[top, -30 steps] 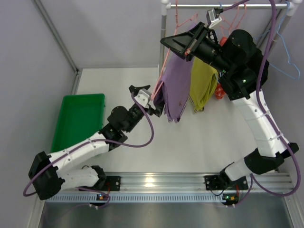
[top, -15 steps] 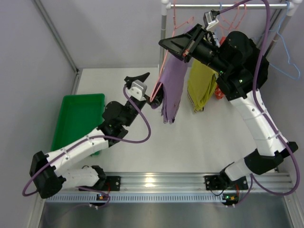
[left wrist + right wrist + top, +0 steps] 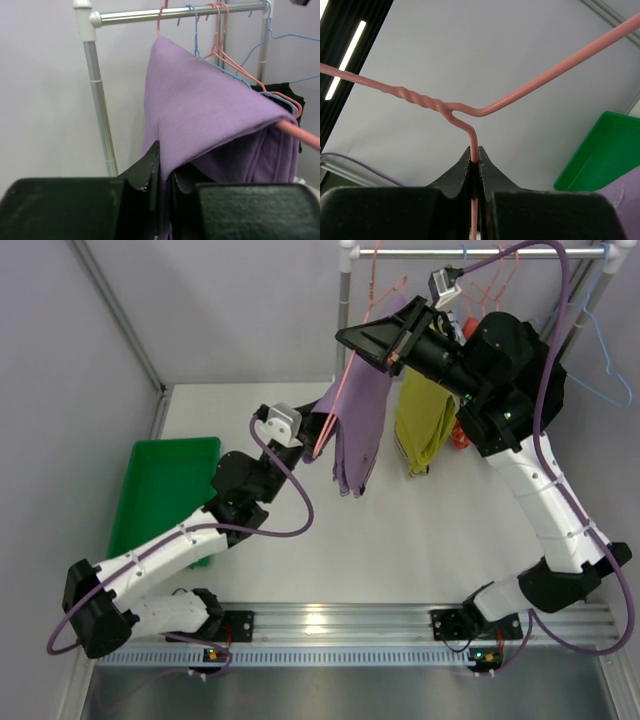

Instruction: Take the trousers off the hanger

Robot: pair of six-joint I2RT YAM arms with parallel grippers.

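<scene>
I have the right gripper [image 3: 475, 152] pressed together on the thin pink wire of the hanger [image 3: 530, 87], just below its twisted neck, in the upper middle of the overhead view. The left gripper [image 3: 162, 167] is pinching a fold of the trousers [image 3: 210, 110] at their lower left edge. The lilac cloth drapes over the hanger and hangs down at the centre of the overhead view. A pink wire end pokes out at the right edge of the left wrist view.

To do this step well, I judge the right arm should stay firm as an anchor. The left arm should draw toward the lower left of the overhead view, along the wire rather than across it, so the cloth slides off instead of bunching at a bend. The pinch takes only a thin edge, so I want a slow pull. A jerk could slip the cloth out or twist the wire in the right jaws.

The mustard-yellow garment [image 3: 425, 425] hangs just right of the trousers. The rail [image 3: 175, 12] crosses the top of the frame, and a light blue hanger [image 3: 280, 37] and red-orange hangers [image 3: 220, 30] crowd close behind the cloth and could snag it. A black garment [image 3: 285, 90] shows behind those. The rack post [image 3: 97, 100] stands left of the trousers, near my pulling line. The green tray [image 3: 165, 490] lies well apart at the left.
</scene>
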